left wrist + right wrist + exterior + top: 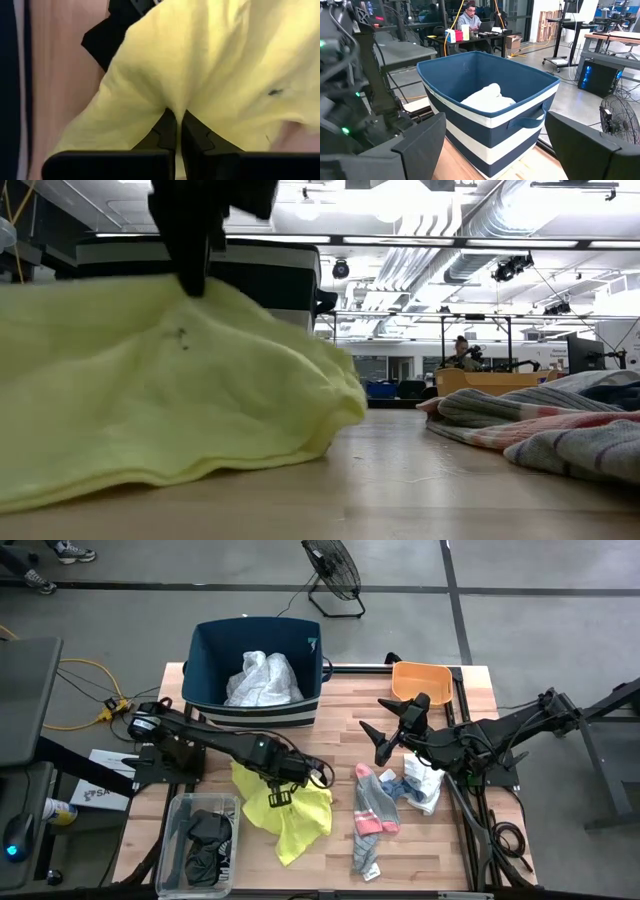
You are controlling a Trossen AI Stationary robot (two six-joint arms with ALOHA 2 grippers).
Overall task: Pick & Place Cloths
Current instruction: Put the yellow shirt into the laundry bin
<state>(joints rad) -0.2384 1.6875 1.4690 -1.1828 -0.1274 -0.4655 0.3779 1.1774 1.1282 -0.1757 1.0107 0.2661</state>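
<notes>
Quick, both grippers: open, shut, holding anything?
Left gripper: shut on the neon-yellow garment.
Right gripper: open, holding nothing, raised near the dark-blue bin.

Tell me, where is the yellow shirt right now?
Seen from above, the yellow shirt lies on the table's front left, pinched by the left claw, between the clear box and the socks.

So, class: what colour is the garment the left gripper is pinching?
Neon yellow garment; left gripper; clearest in the high view.

hidden: neon-yellow garment (210, 75) covers left end effector (176, 122) tips | cut off: grey socks (560, 430) at low view's right edge | unclear: dark contents of clear container (200, 840)
</notes>
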